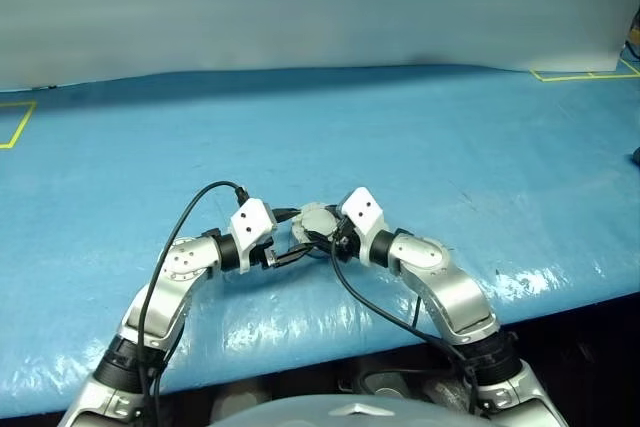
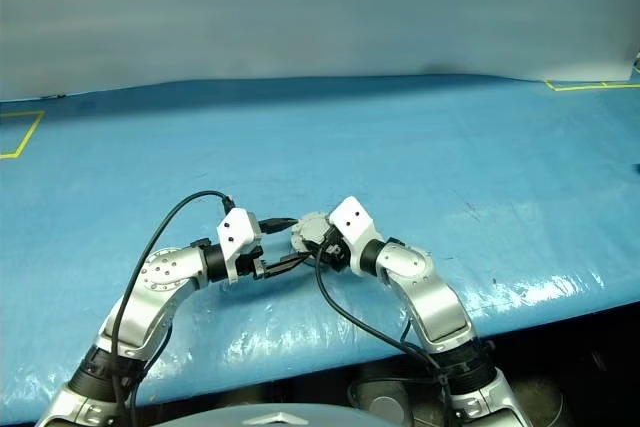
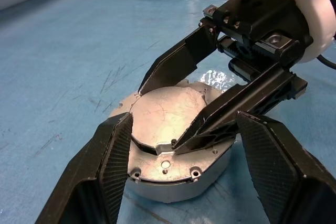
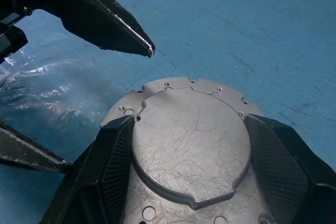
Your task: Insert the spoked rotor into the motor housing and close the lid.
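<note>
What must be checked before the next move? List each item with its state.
1. Lid lies flat on the housing: ok.
2. Rotor seated inside: cannot tell, the lid covers it.
3. Left gripper open, fingers either side of the housing: ok.
4. Right gripper closed on the lid: ok.
5. The two grippers' fingers apart from each other: not ok, they crowd close around the housing.
6. Housing rests on the blue table: ok.

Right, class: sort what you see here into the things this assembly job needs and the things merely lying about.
Job:
- lid, closed over the motor housing
- left gripper and right gripper, each straddling it

Lying about:
- blue table cover
- yellow tape marks
</note>
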Tool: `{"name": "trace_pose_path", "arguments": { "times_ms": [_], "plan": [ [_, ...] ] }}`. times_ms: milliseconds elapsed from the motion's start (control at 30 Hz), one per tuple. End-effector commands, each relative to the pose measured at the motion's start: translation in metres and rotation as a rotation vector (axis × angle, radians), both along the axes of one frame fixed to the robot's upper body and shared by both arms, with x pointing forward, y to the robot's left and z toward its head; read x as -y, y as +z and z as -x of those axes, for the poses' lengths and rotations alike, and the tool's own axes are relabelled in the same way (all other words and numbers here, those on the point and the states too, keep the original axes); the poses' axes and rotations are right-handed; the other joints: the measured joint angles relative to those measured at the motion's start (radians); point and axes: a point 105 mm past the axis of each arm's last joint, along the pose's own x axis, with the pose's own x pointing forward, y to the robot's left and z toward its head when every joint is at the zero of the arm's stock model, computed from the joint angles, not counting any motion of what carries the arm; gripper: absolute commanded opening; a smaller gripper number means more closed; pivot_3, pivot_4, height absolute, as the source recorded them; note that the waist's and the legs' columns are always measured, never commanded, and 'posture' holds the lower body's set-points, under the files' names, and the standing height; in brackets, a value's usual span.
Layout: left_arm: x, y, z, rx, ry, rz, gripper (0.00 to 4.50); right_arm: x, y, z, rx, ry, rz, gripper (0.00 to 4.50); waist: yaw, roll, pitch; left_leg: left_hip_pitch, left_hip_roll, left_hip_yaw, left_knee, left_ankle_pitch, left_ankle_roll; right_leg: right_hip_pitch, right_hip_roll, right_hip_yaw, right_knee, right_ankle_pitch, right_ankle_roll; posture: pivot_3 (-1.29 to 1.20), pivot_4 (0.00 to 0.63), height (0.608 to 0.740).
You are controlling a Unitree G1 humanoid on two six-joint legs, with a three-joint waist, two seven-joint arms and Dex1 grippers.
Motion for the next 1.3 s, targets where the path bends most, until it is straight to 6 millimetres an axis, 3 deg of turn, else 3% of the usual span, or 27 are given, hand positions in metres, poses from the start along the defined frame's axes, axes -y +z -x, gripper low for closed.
{"name": "trace_pose_path", "arguments": {
  "times_ms": [33, 333, 600, 667, 900, 967, 1067, 1167, 1200, 1300],
  "plan": [
    [0.003, 0.008, -0.002, 0.036, -0.005, 0.018, 3.37, 0.014, -0.055, 0.007, -0.202, -0.094, 0.141, 3.00, 0.000, 0.000, 0.000, 0.001, 0.000, -0.001, 0.000, 0.000, 0.000, 0.000, 0.001, 0.000, 0.000, 0.000, 0.000, 0.00, 0.150, 0.740],
    [0.000, 0.009, -0.002, 0.040, -0.001, 0.011, 3.37, 0.023, -0.081, 0.009, -0.245, -0.162, 0.272, 3.00, 0.000, 0.001, -0.001, 0.013, -0.001, -0.012, 0.000, -0.001, -0.003, 0.002, -0.002, 0.003, 0.000, 0.000, 0.000, 0.00, 0.150, 0.740],
    [-0.002, 0.011, -0.004, 0.046, 0.004, 0.010, 3.37, 0.041, -0.095, 0.013, -0.194, -0.161, 0.408, 3.00, 0.004, 0.008, -0.006, 0.015, -0.002, -0.012, 0.000, -0.004, -0.007, 0.002, -0.015, -0.012, -0.001, 0.000, 0.000, 0.00, 0.150, 0.740],
    [-0.005, 0.011, -0.006, 0.049, 0.017, 0.006, 3.37, 0.040, -0.095, 0.014, -0.214, -0.170, 0.376, 3.00, 0.005, 0.008, -0.006, 0.015, -0.002, -0.012, 0.000, -0.004, -0.007, 0.003, -0.016, -0.013, -0.002, 0.000, 0.000, 0.00, 0.150, 0.740],
    [-0.019, 0.019, -0.017, 0.088, 0.081, -0.006, 3.37, 0.026, -0.068, 0.018, -0.171, -0.134, 0.136, 3.00, 0.015, 0.010, -0.005, 0.012, -0.002, -0.015, -0.001, -0.004, -0.008, 0.002, -0.017, -0.017, -0.006, 0.000, 0.000, 0.00, 0.150, 0.740],
    [-0.022, 0.020, -0.018, 0.092, 0.087, -0.009, 3.37, 0.029, -0.062, 0.016, -0.154, -0.152, 0.079, 3.00, 0.017, 0.010, -0.005, 0.008, -0.002, -0.017, -0.001, -0.004, -0.008, 0.001, -0.017, -0.019, -0.008, 0.000, 0.001, 0.00, 0.150, 0.740],
    [-0.023, 0.021, -0.019, 0.098, 0.094, -0.012, 3.37, 0.051, -0.060, 0.001, -0.075, -0.294, 0.108, 3.00, 0.016, 0.008, -0.006, 0.005, -0.003, -0.019, -0.001, -0.006, -0.005, 0.001, -0.016, -0.021, -0.010, 0.001, 0.001, 0.00, 0.150, 0.740],
    [-0.022, 0.022, -0.019, 0.099, 0.098, -0.006, 3.37, 0.057, -0.056, -0.005, 0.007, -0.338, 0.142, 3.00, 0.016, 0.009, -0.004, 0.001, -0.003, -0.021, -0.001, -0.009, -0.004, 0.000, -0.013, -0.023, -0.014, 0.001, 0.001, 0.00, 0.150, 0.740],
    [-0.022, 0.021, -0.019, 0.098, 0.097, -0.007, 3.37, 0.054, -0.055, -0.003, 0.009, -0.322, 0.135, 3.00, 0.017, 0.010, -0.003, 0.000, -0.004, -0.021, -0.001, -0.010, -0.003, -0.001, -0.013, -0.023, -0.014, 0.002, 0.002, 0.00, 0.150, 0.740],
    [-0.019, 0.020, -0.017, 0.088, 0.088, -0.003, 3.37, 0.029, -0.030, 0.005, -0.026, -0.254, -0.143, 3.00, 0.024, 0.010, -0.002, -0.001, -0.007, -0.022, -0.001, -0.011, 0.000, 0.000, -0.014, -0.024, -0.015, 0.001, 0.003, 0.00, 0.150, 0.740]
  ]
}}
